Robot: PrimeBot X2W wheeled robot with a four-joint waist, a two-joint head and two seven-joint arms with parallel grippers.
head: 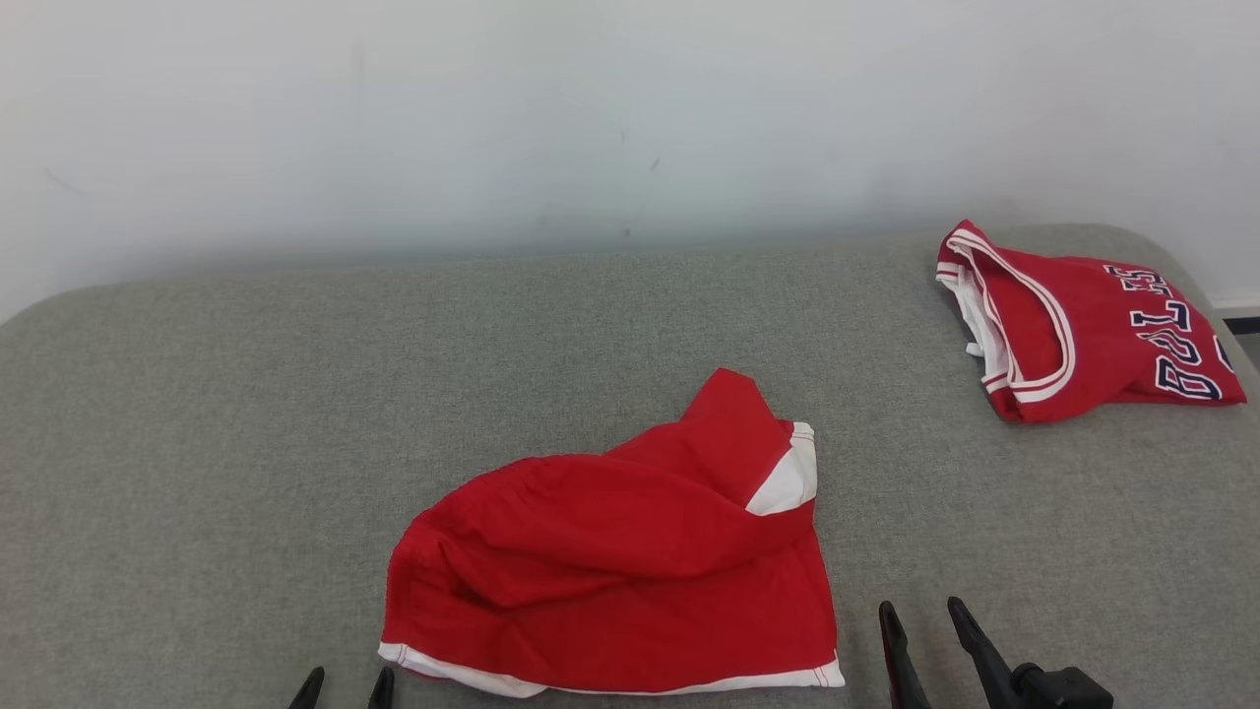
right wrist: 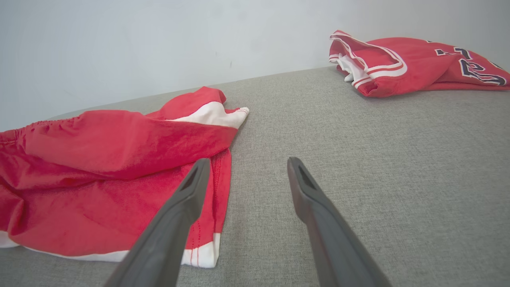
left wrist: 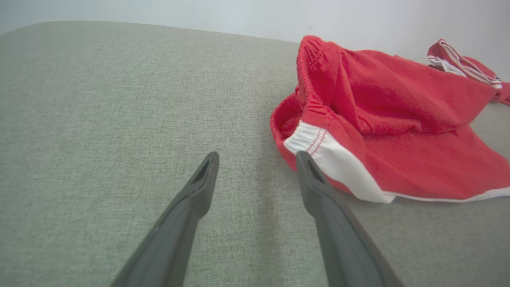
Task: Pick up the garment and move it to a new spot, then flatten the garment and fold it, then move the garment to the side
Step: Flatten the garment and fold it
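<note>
The left gripper (left wrist: 257, 159) and right gripper (right wrist: 248, 163) each have two long, tapering, matte dark-grey fingers (left wrist: 187, 207), slotted near the tips; a black mount (head: 1061, 686) shows at five o'clock.

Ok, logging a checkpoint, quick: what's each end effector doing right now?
Left end effector: open, holding nothing.
Right end effector: open, holding nothing.

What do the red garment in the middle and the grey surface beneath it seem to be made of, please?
Red garment: thin, soft matte sports fabric, likely synthetic; it folds limply, hems stitched. Grey surface: woven upholstery cloth, matte, visible flecked weave.
</note>
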